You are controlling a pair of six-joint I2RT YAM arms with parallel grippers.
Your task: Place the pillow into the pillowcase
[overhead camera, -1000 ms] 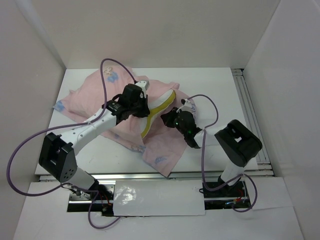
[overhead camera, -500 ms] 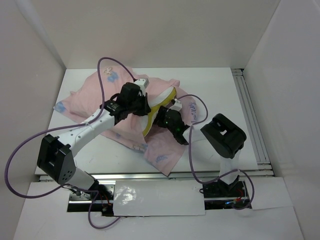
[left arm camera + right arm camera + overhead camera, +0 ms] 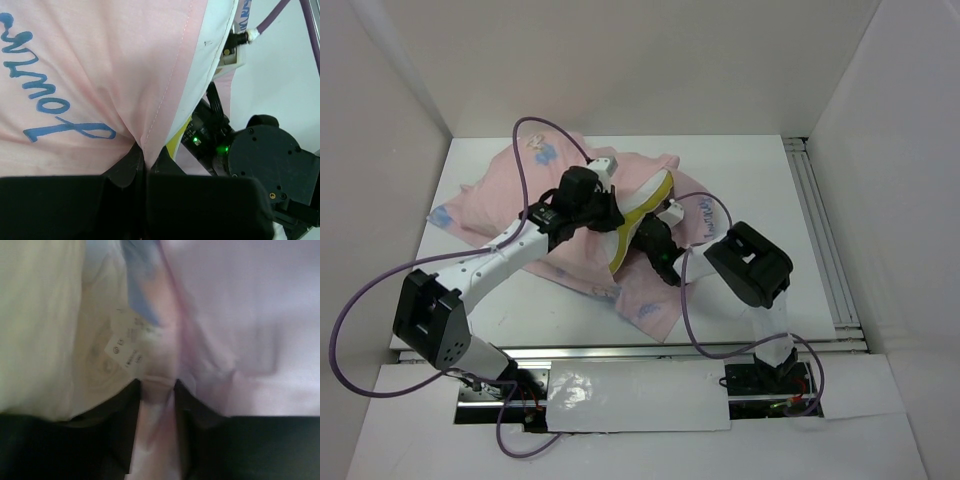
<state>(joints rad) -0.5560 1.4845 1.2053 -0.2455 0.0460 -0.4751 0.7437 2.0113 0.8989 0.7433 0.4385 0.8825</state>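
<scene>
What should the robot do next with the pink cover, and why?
Probably close the right pincer on the pink fold of pillowcase sitting between its open jaws. The left pincer is pinching the fabric beside the pillow, so a second grip could help stretch the opening over it.

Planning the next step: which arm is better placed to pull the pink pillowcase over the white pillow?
Probably left: the left gripper pinches the thin pink pillowcase hem; the right gripper stands open around fabric.
</scene>
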